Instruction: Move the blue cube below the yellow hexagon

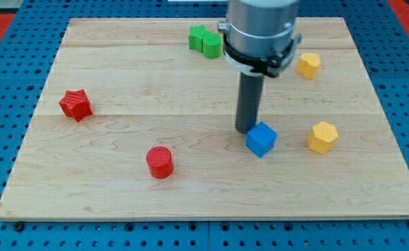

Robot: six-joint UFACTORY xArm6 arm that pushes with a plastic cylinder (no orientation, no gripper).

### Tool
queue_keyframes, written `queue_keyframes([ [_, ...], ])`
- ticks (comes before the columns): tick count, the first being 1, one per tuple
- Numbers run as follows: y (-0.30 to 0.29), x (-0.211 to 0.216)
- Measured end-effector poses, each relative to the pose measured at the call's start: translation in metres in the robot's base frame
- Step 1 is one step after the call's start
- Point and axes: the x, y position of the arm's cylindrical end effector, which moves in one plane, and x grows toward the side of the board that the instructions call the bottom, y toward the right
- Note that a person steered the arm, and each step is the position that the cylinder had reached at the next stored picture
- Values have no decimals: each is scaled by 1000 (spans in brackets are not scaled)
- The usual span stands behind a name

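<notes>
The blue cube (261, 139) lies on the wooden board (120, 174), right of centre. The yellow hexagon (322, 137) lies to its right, at about the same height in the view, a clear gap between them. A second yellow block (308, 65) sits higher up, near the view's top right. My tip (245, 130) stands on the board right against the blue cube's upper left side. The rod rises from there to the grey arm body at the view's top.
Two green blocks (204, 40) sit together at the view's top, left of the arm. A red star (75, 105) lies at the left. A red cylinder (160, 162) lies at lower centre-left. The board rests on a blue pegboard.
</notes>
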Motion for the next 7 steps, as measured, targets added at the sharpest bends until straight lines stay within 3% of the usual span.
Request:
queue_keyframes([
  [2, 40, 58],
  [4, 25, 54],
  [6, 14, 118],
  [7, 27, 115],
])
